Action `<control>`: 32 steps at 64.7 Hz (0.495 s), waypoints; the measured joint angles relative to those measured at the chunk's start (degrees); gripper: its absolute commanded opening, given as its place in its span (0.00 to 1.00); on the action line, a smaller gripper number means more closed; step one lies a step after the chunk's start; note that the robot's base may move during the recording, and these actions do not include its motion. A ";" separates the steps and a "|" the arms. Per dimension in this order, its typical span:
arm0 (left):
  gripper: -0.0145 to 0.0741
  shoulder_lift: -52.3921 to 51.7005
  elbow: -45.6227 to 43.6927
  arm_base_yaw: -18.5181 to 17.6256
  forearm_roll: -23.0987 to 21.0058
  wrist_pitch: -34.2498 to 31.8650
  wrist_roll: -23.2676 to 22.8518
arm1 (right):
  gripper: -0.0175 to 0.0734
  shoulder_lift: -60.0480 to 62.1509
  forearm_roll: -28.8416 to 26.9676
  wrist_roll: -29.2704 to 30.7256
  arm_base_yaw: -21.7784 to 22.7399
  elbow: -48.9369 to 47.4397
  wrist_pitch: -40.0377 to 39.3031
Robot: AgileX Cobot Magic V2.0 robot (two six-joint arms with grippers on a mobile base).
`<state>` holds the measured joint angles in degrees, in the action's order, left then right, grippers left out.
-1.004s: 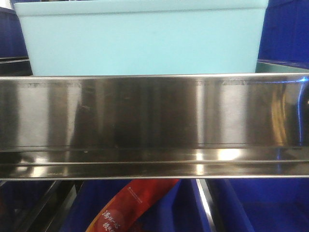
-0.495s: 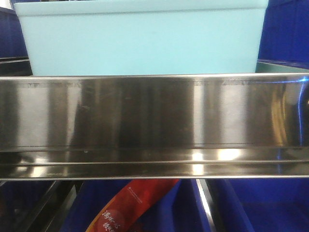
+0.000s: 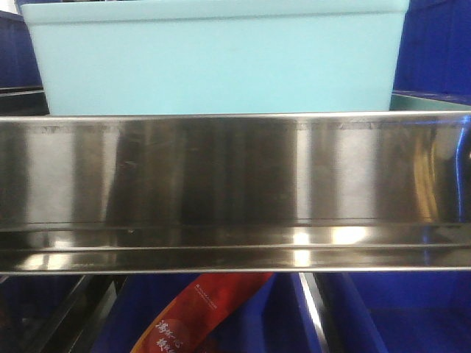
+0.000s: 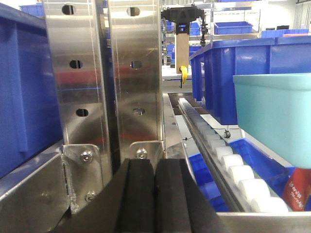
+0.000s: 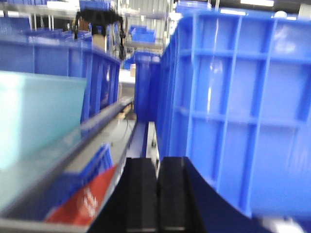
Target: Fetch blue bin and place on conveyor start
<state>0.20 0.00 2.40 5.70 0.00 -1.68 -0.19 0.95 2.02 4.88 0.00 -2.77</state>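
The left pincer (image 4: 155, 194) is hovering with its pads pressed together on nothing beside a steel post (image 4: 97, 73). The right pincer (image 5: 158, 194), in a blurred view, appears likewise closed beside a dark blue crate (image 5: 233, 111). The blue bin (image 3: 221, 62) is sitting just behind a steel shelf rail (image 3: 235, 184), between the two pincers.

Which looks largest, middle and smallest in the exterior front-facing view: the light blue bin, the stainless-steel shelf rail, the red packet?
1. the stainless-steel shelf rail, spanning the full width
2. the blue bin, cut off at the top, so its full size is unsure
3. the red packet, only partly in view
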 measured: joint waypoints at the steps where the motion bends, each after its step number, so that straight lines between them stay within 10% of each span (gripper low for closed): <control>1: 0.04 0.00 -0.05 0.00 0.00 0.32 0.00 | 0.01 0.00 0.00 0.00 0.00 0.00 -0.36; 32: 0.04 3.55 -25.92 0.00 1.09 27.18 0.00 | 0.01 -1.37 0.00 -0.10 0.00 -24.58 28.91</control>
<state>3.75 -25.92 2.40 6.79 27.18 -1.68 -1.56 0.95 1.92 4.88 -24.58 26.14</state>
